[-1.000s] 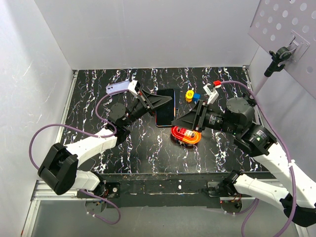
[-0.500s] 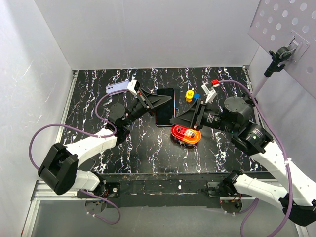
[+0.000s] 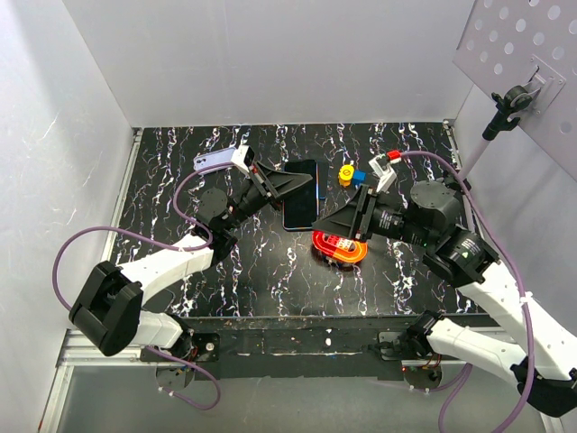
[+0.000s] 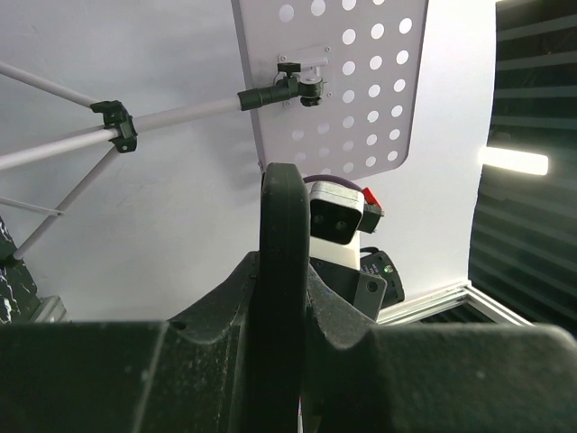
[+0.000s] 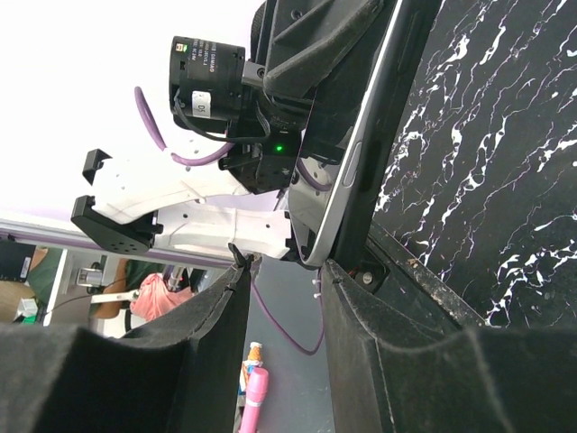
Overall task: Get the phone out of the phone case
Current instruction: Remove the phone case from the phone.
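Left gripper (image 3: 306, 187) clamps the black rectangular cased phone (image 3: 299, 213) edge-on, just beyond the red oval plastic tray (image 3: 340, 249). Right gripper (image 3: 317, 224), over that tray's far rim, stands with jaws apart at the phone's corner.

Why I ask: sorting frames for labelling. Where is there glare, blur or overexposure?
Top external: even light, sharp throughout. Left wrist: foreground dark and blurred, bright light strip at right. Right wrist: background top left blown out white, phone edge sharp.

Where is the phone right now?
In the top view, the phone is over the middle of the table, held by the left gripper. The right gripper is at its near-right corner, beside a red-orange object.
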`<act>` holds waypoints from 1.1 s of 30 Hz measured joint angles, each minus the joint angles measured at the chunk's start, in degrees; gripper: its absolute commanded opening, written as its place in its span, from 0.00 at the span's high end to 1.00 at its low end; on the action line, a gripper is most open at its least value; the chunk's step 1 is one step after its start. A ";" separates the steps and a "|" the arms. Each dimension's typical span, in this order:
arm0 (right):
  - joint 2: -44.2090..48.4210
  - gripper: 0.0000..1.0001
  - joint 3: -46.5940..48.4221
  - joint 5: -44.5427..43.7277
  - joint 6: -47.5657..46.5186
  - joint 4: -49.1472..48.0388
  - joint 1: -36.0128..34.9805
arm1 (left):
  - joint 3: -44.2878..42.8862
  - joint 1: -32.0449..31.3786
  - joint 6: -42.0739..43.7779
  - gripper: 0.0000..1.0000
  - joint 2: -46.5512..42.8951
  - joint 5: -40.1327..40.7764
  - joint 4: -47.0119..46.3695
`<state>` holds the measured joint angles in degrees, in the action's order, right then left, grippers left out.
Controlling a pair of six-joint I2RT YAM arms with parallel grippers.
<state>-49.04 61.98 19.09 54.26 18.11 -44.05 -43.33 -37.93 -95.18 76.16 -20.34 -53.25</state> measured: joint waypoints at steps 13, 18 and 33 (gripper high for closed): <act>-4.81 0.66 -1.66 3.48 4.11 -5.99 2.89 | -1.46 0.22 2.25 1.00 0.44 -0.63 0.74; -7.72 0.95 -2.78 7.52 6.93 -8.70 5.22 | -2.10 -0.39 5.01 0.86 -0.02 0.26 4.13; -4.24 0.99 -7.45 18.84 18.32 -19.43 15.30 | -6.21 -3.02 33.11 0.44 -20.06 -1.90 38.51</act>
<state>-53.28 54.52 37.93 72.58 -1.32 -28.75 -49.54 -40.95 -62.06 56.10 -22.24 -14.74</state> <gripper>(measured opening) 0.088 0.636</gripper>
